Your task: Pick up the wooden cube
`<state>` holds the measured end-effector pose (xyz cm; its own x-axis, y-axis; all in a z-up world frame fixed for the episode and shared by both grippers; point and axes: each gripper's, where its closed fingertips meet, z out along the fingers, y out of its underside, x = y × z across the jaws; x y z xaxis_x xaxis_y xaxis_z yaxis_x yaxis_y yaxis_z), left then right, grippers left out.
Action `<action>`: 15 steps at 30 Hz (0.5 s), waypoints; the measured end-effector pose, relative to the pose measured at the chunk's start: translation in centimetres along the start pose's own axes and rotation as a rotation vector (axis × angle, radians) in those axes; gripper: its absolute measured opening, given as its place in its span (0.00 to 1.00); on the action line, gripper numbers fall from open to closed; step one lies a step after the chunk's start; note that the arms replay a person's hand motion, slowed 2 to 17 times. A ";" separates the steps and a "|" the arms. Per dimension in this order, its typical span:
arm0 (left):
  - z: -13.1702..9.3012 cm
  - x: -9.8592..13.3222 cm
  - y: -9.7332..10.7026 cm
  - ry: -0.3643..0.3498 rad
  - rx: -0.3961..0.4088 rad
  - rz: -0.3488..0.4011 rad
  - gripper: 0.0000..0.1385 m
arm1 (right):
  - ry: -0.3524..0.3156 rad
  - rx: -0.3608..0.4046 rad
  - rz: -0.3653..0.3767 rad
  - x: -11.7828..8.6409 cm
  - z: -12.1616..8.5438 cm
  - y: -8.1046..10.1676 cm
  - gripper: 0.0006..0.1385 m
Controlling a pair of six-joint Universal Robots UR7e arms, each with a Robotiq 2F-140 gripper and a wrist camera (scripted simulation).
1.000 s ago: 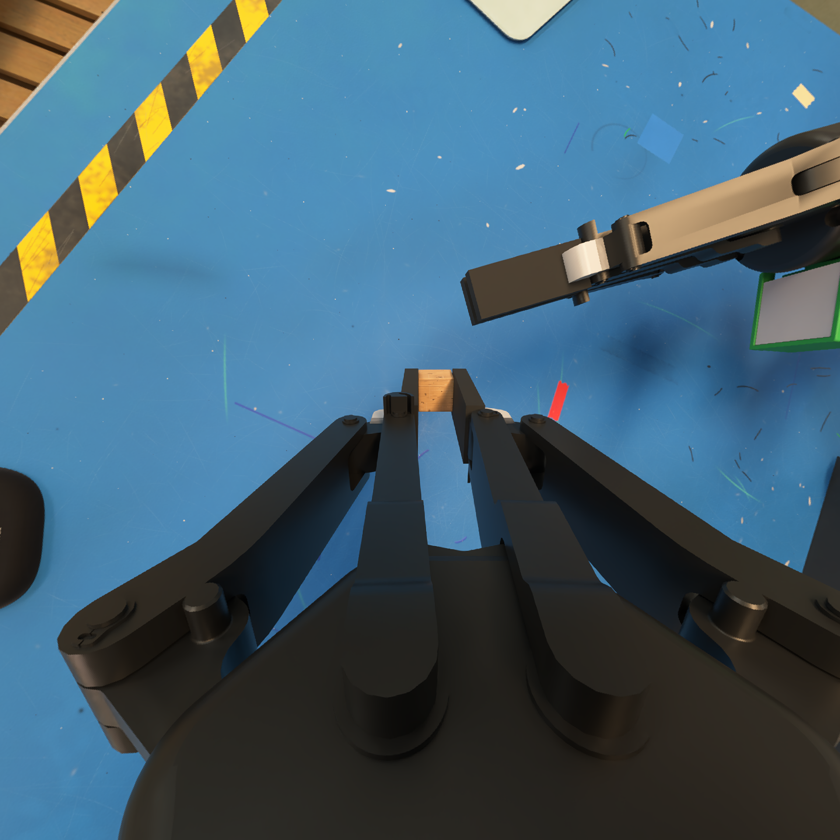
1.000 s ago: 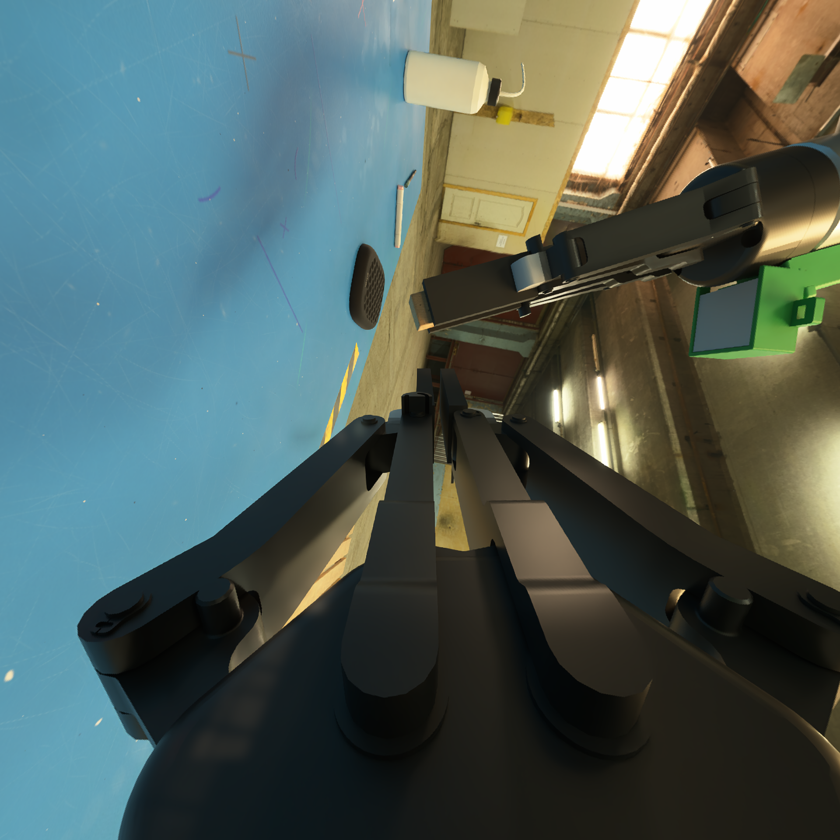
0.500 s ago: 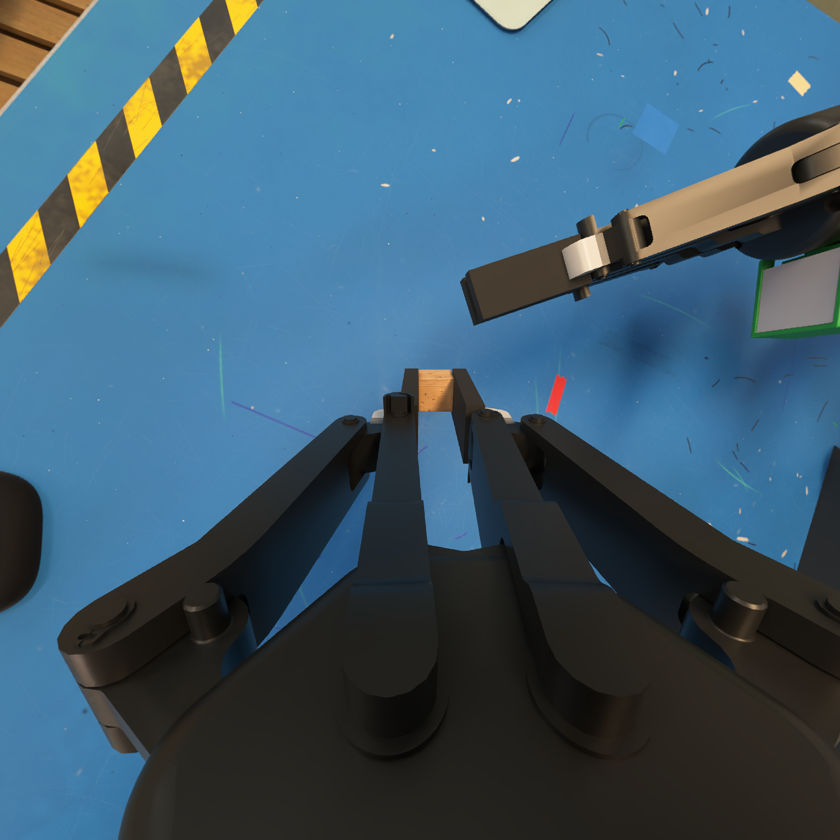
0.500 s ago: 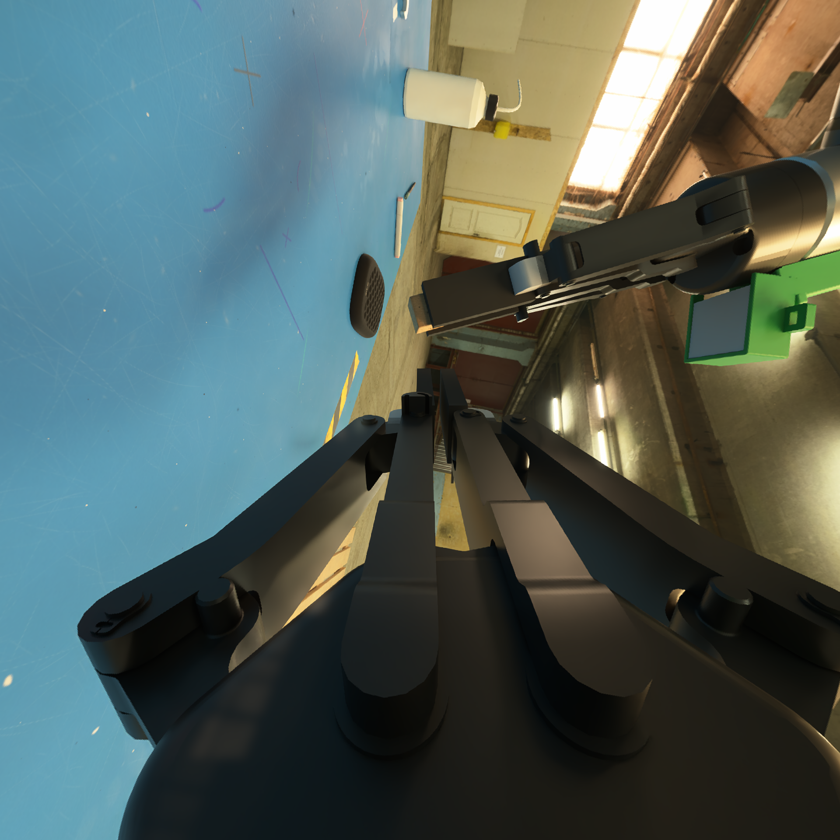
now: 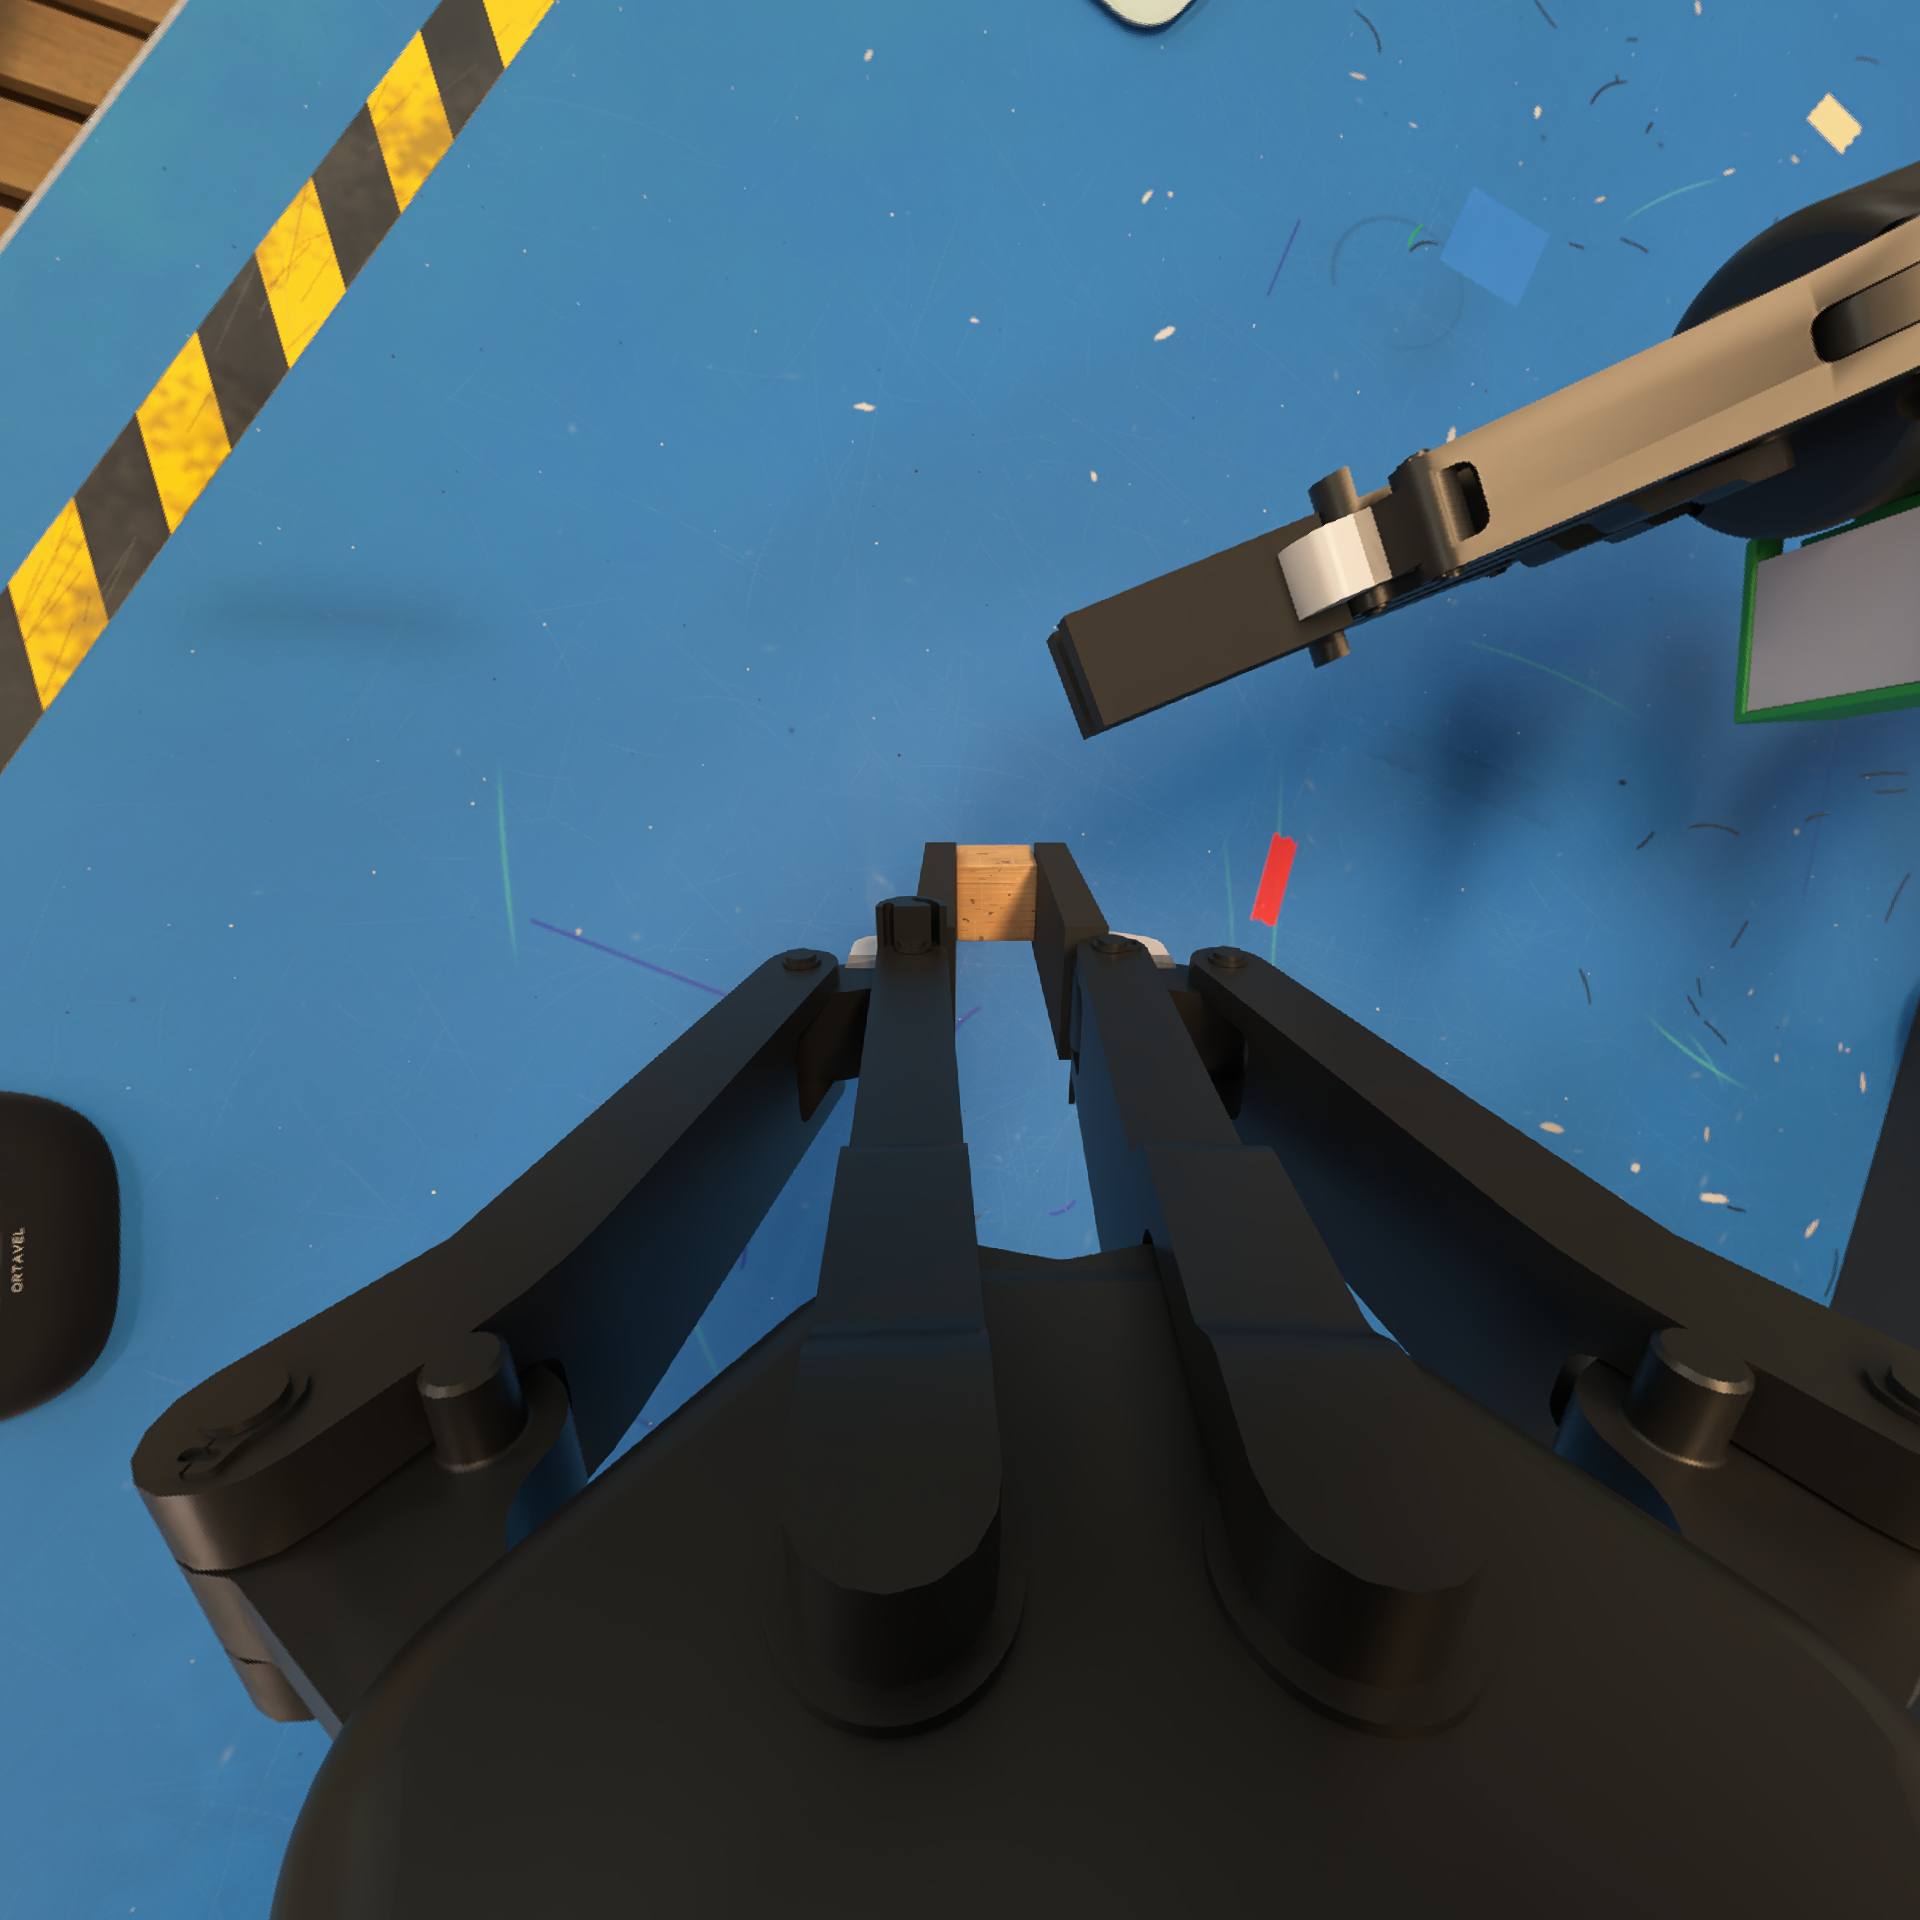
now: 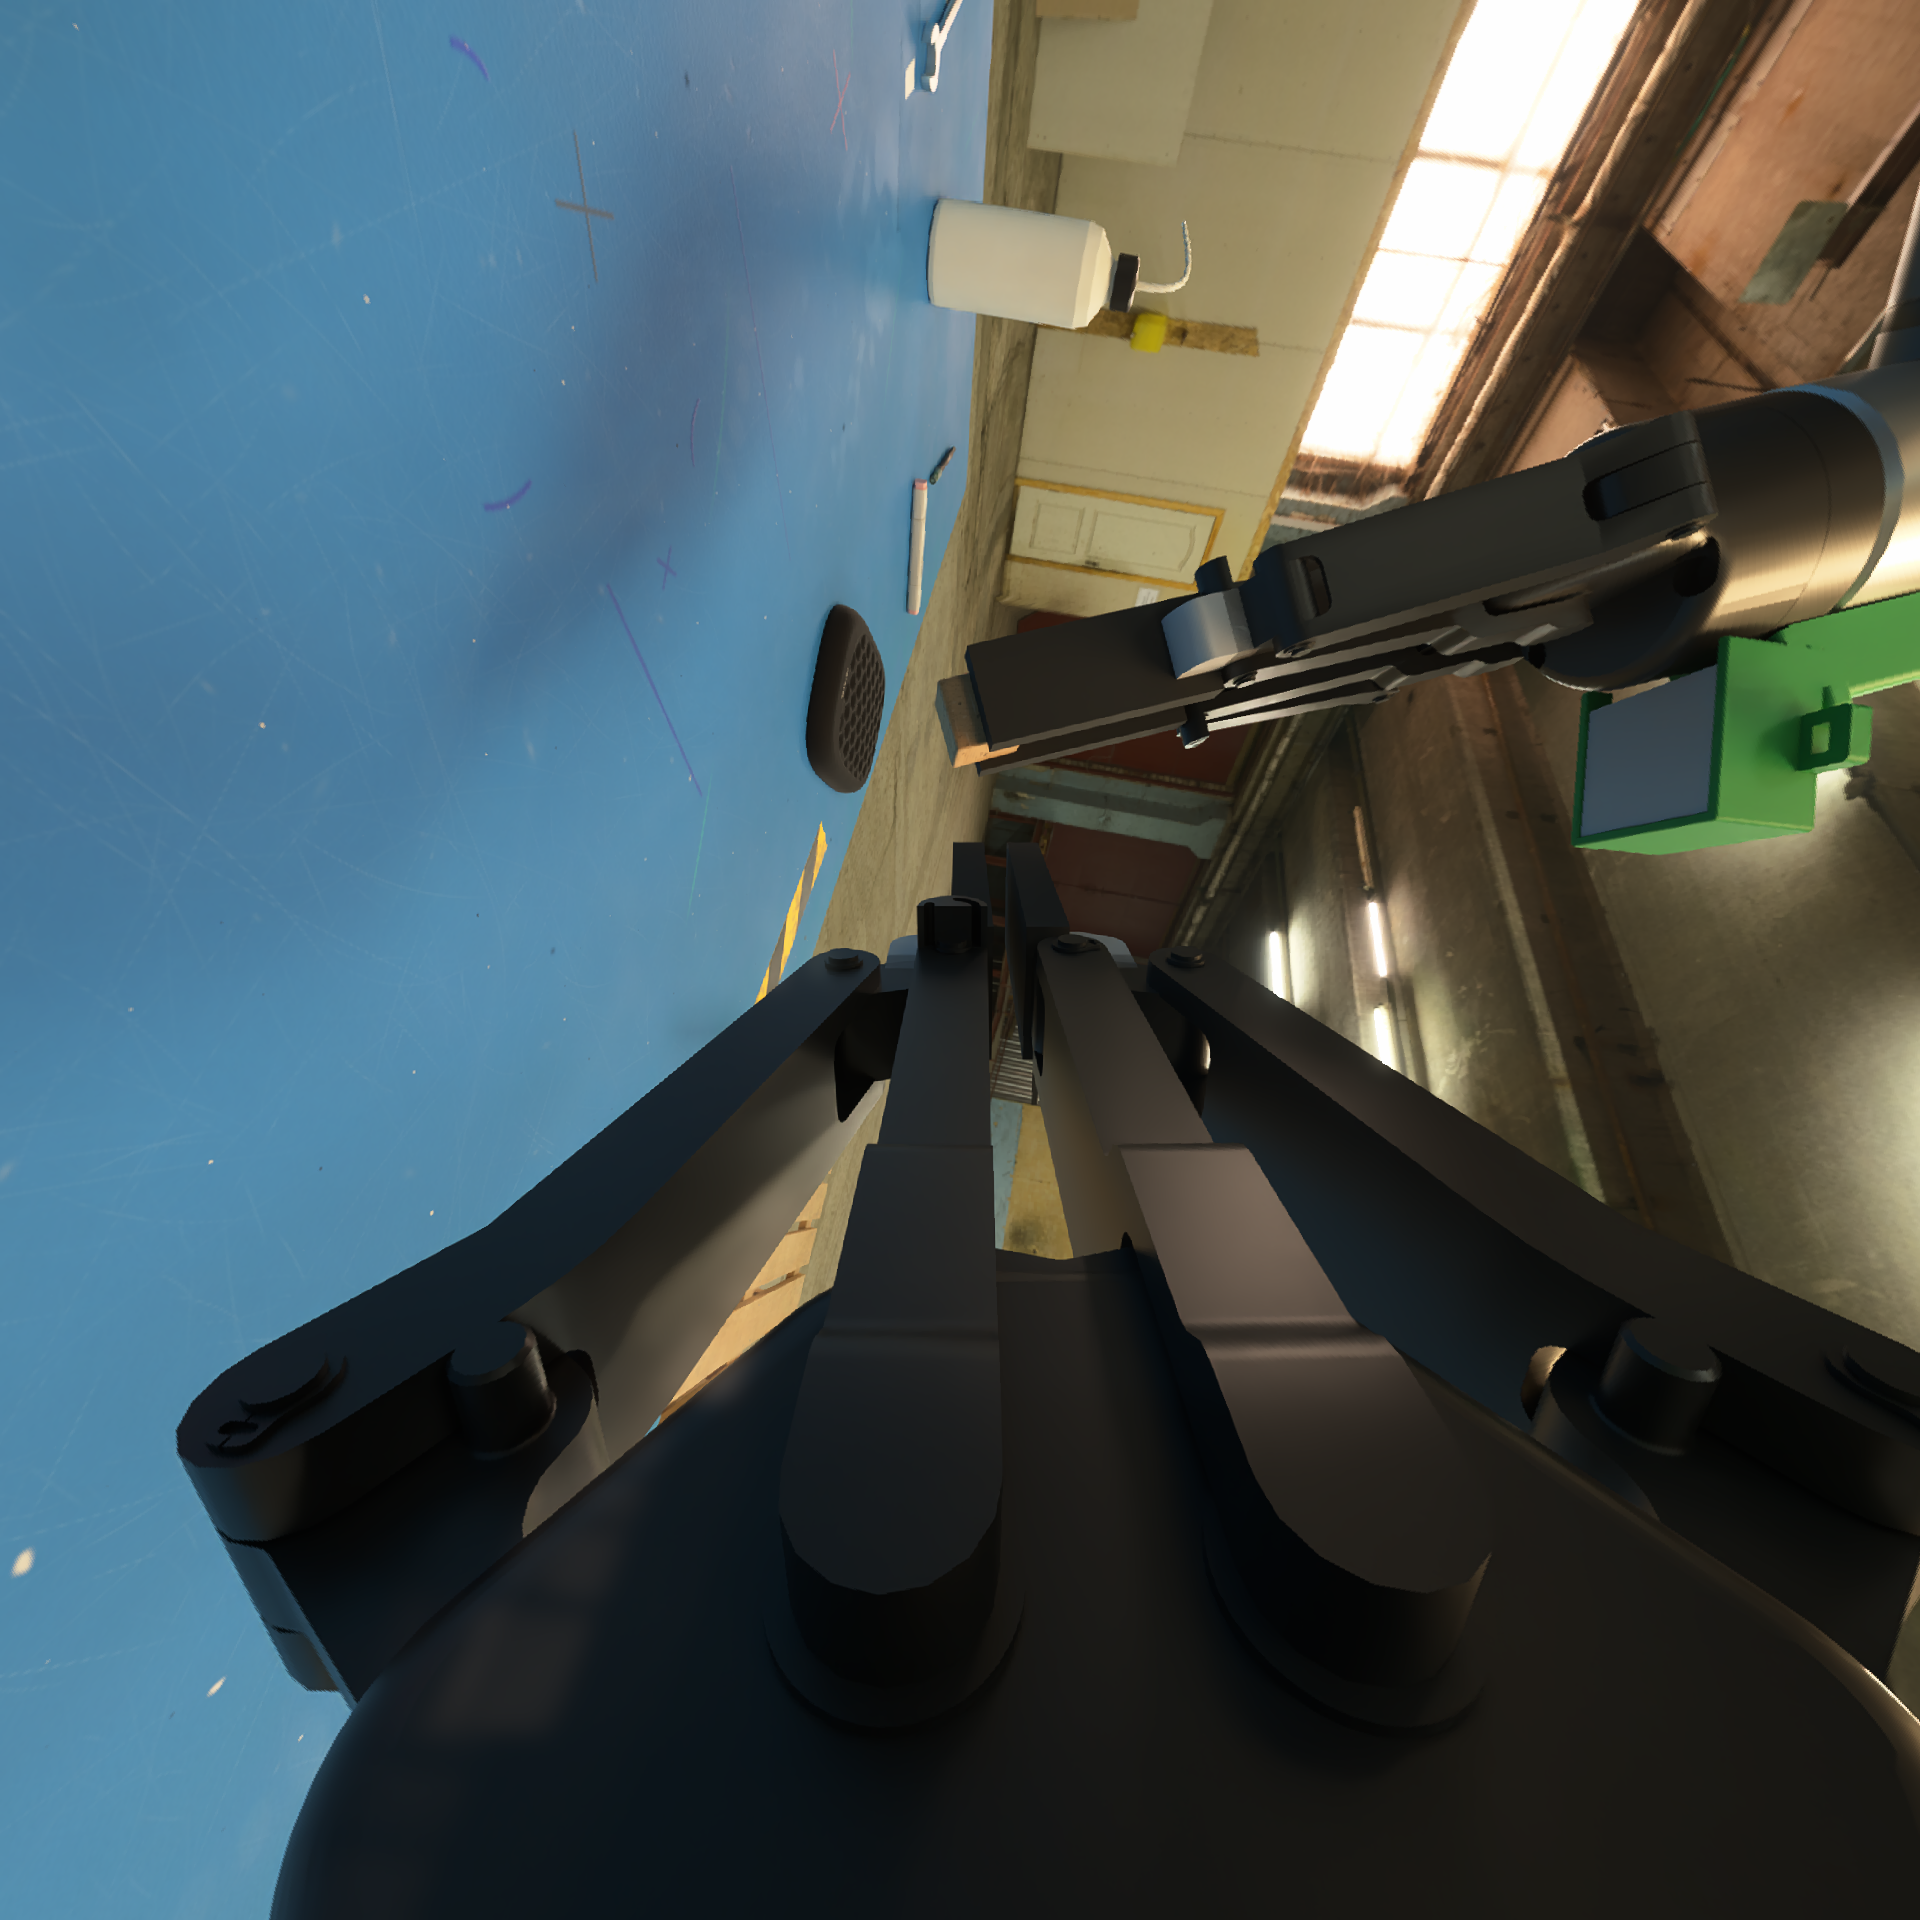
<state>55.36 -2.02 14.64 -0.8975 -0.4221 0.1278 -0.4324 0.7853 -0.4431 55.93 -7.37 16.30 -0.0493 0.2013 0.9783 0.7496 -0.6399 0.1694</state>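
Left wrist view: left end effector [image 5: 995, 891] clamps the wooden cube [image 5: 994, 891] above the blue bench [image 5: 623, 520].
Right end effector [image 6: 1001, 883] stands narrow, carrying nothing; its fingers [image 5: 1174, 644] appear at 2 o'clock from the cube, apart from it.

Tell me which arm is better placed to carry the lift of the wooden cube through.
Left. The left gripper is already shut on the wooden cube, a finger against each side. The right gripper is shut on nothing, pointing sideways along the blue table, away from the cube.
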 end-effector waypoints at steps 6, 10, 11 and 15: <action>0.0 0.1 0.1 0.002 -0.006 0.009 0.14 | 0.001 0.009 -0.001 0.0 0.0 -0.1 0.04; 0.0 0.1 0.1 0.003 -0.007 0.013 0.14 | 0.000 0.009 -0.001 0.0 0.0 -0.1 0.04; 0.0 0.1 0.2 0.003 -0.006 0.015 0.14 | 0.000 0.009 -0.001 0.0 -0.1 -0.1 0.04; -0.1 0.2 0.2 0.006 -0.005 0.019 0.14 | -0.002 0.010 0.001 0.0 -0.1 -0.1 0.04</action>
<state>55.14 -1.94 14.65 -0.9062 -0.4039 0.1249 -0.4154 0.7957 -0.4408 55.80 -7.33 16.26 -0.0475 0.2022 0.9782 0.7563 -0.6324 0.1675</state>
